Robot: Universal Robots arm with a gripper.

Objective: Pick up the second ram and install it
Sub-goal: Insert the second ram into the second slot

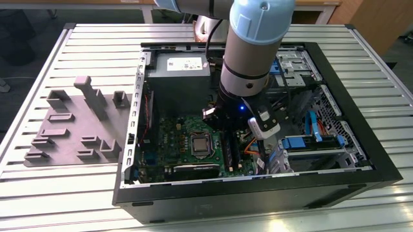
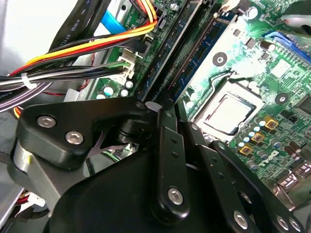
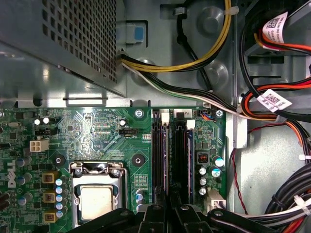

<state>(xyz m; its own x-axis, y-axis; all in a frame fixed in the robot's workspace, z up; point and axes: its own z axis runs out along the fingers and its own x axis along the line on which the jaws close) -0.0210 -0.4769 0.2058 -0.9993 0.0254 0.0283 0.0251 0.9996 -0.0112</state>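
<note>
**Friend:** What is on the exterior view's left?

**Me:** A grey block plate lies on the counter; its little holders stick up; it sits just beside the big black computer case, which lies open on top.

**Friend:** And inside the case?

**Me:** A grey power box sits at the far end; nearer is the green board; the shiny square chip holder is in the middle of it; the long black slots run just beside that, toward the exterior view's right.

**Friend:** Where are you?

**Me:** My arm reaches down into the case; my end effector hangs low, right over the slots.

**Friend:** Is it spread or pressed together?

**Me:** It is pressed together.

**Friend:** Where is the second ram?

**Me:** In the first wrist view the second ram looks like a thin dark stick standing on its edge along the slots, in line with my end effector; I cannot tell if it is pushed all the way in, or if I am touching it.

**Friend:** What is further to the exterior view's right?

**Me:** Blue cables near the metal drive boxes.
</note>
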